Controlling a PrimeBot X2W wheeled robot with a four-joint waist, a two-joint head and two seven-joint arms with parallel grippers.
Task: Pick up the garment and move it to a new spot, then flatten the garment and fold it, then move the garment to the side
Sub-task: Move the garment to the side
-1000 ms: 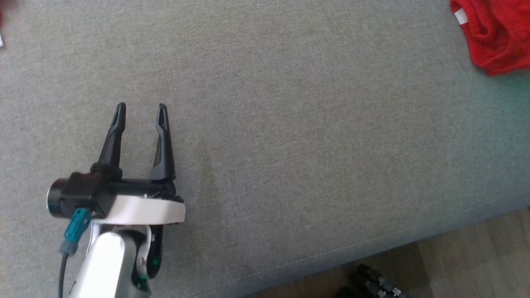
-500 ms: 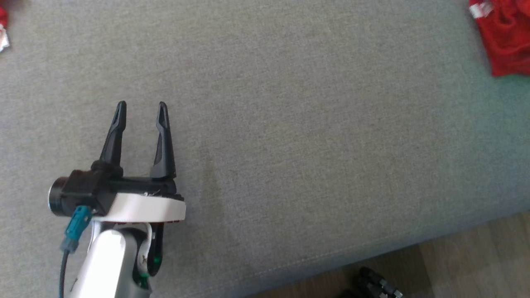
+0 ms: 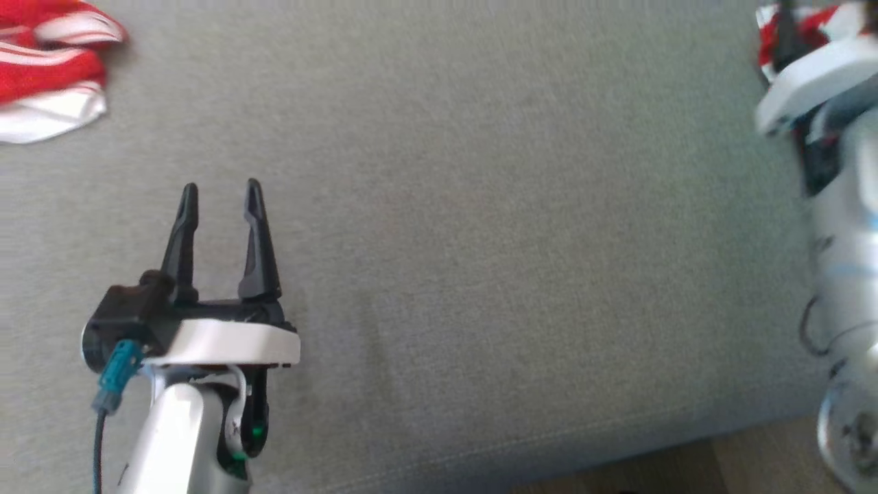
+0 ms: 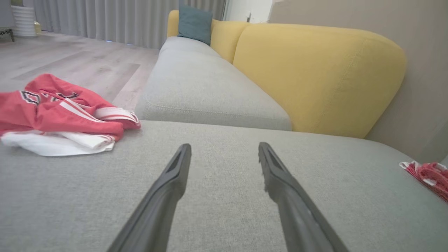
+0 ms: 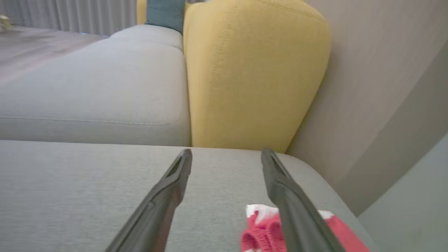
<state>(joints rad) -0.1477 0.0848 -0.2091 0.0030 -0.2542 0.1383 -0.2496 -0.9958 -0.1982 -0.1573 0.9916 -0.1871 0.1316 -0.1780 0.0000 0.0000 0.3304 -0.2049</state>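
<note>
left gripper spread wide, nothing held, low over the grey seat cushion, plain fabric directly ahead of the fingertips and on both sides. Ahead and off to its left is a crumpled red-and-white jersey on the same cushion, well apart from the fingers, wood floor beyond it; only cushion lies between the gripper and the jersey. Far off to its right is the red garment at the cushion's far end. Straight ahead past the cushion is a second grey seat, with a yellow backrest ahead-right, and further back a teal pillow and curtains. right gripper spread wide too, nothing between the fingers; the red garment sits bunched on the cushion low beside its right finger, which hides part of it, so can't tell whether they touch. Ahead of that gripper the yellow backrest closes off the cushion, with a beige wall to its right. Head view has the right arm blurred, a scrap of red and white at its tip
</note>
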